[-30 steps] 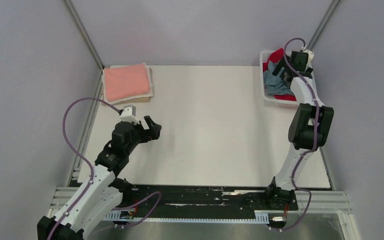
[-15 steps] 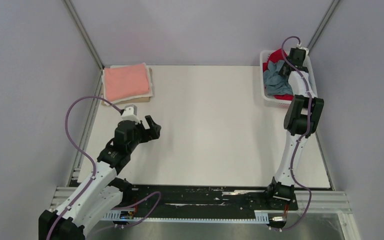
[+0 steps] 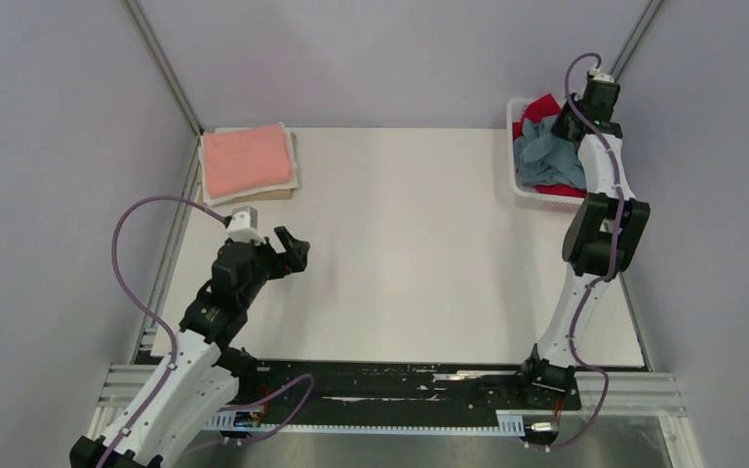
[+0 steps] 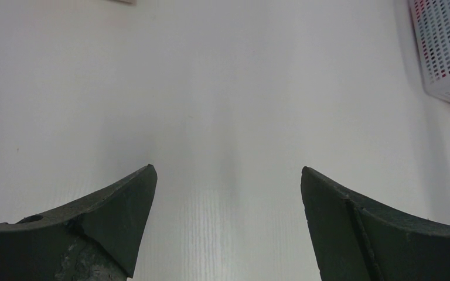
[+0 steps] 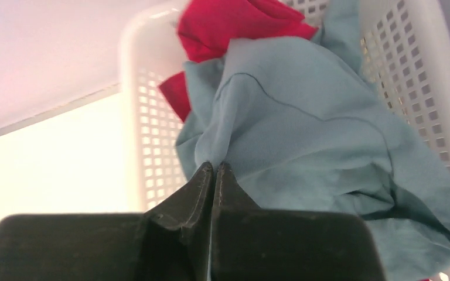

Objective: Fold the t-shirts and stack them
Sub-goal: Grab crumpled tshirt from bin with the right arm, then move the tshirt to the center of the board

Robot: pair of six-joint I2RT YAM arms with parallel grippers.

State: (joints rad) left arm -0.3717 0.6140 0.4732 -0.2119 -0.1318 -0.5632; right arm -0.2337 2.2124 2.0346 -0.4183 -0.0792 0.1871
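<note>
A crumpled grey-blue t-shirt (image 3: 546,156) (image 5: 304,123) fills the white lattice basket (image 3: 536,200) (image 5: 135,117) at the back right, with a bright red t-shirt (image 3: 541,105) (image 5: 234,23) under and behind it. My right gripper (image 3: 570,124) (image 5: 215,165) hangs over the basket, shut on a raised fold of the grey-blue t-shirt. A folded salmon-pink t-shirt (image 3: 247,159) lies flat at the back left corner. My left gripper (image 3: 297,249) (image 4: 228,175) hovers open over bare table at the left, nothing between its fingers.
White and tan layers show under the pink shirt's edges (image 3: 278,192). Metal frame posts (image 3: 161,63) rise at both back corners. The basket's corner (image 4: 445,52) shows at the upper right of the left wrist view.
My right gripper went from open to shut on the grey-blue shirt and rose toward the back of the basket, pulling cloth up. The left arm shifted slightly left.
</note>
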